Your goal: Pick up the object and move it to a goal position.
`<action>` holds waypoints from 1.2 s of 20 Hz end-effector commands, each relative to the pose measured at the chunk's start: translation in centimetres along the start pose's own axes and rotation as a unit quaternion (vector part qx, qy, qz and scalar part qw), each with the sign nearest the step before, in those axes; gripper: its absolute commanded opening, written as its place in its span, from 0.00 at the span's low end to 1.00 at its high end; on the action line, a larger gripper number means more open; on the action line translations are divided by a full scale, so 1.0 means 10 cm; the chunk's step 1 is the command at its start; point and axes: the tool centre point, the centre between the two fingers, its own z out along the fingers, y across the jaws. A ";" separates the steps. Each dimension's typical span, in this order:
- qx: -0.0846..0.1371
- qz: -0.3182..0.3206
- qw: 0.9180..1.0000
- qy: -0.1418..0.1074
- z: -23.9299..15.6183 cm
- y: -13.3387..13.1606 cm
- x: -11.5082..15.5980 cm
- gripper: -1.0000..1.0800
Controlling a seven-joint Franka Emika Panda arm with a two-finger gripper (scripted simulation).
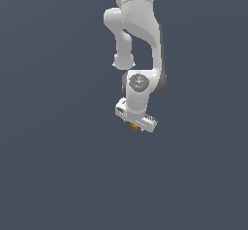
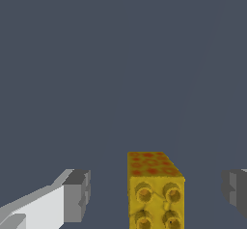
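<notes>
Between open tool (image 2: 157, 194) fingers | yellow block (image 2: 154, 189) | studded face toward wrist camera

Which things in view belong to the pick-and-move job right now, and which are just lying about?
Belongs to the job:
- yellow-orange cube, sitting between the fingers, neither touching it
- gripper, jaws open, fingers apart on either side

Lying about:
- nothing else shows in either view; only the plain dark surface. No goal marker is visible.
</notes>
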 end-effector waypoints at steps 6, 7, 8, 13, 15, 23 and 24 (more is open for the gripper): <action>0.000 0.001 1.000 0.000 0.21 0.00 0.00 0.96; 0.000 0.001 1.000 0.000 0.21 -0.01 0.00 0.96; 0.000 0.001 1.000 0.000 0.21 -0.01 0.00 0.00; 0.000 0.001 1.000 0.000 0.21 -0.01 0.00 0.00; 0.000 0.001 1.000 0.000 0.21 -0.01 0.00 0.00; 0.005 -0.003 1.000 0.005 0.15 0.01 0.06 0.00; 0.007 -0.004 1.000 0.007 0.12 0.02 0.09 0.00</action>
